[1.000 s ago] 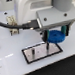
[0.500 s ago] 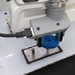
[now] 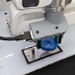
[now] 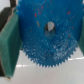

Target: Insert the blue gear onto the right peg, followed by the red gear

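Gripper (image 3: pixel 47 42) low over base plate (image 3: pixel 31 57), clenched on blue gear (image 3: pixel 48 44). Wrist view: blue gear (image 4: pixel 47 37) fills frame, held flat between two green finger pads (image 4: pixel 9 42), one at each side of rim; centre hole open, pale. Exterior view: gear sits above end of pale dark-rimmed plate toward exterior view's right, close to its surface; contact with plate not discernible. One peg visible on plate's left part; other hidden. Red gear not visible. White table (image 3: pixel 13 72) around plate.
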Robot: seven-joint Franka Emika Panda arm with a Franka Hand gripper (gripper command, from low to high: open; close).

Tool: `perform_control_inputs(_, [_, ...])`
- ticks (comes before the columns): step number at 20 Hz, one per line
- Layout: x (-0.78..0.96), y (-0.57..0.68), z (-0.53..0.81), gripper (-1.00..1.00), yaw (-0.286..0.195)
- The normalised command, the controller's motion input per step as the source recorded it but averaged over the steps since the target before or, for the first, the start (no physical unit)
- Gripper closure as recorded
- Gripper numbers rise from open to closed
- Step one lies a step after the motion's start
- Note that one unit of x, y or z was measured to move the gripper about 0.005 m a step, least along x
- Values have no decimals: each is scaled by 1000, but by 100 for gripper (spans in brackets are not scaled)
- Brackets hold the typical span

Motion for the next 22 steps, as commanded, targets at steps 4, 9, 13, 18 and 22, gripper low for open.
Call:
perform_control_inputs(4, [18, 72, 266, 100, 0])
perform_control_inputs(9, [123, 1, 26, 100, 0])
perform_control_inputs(13, [139, -77, -101, 100, 0])
perform_control_inputs(18, [182, -63, -84, 100, 0])
perform_control_inputs(22, [201, -62, -119, 100, 0])
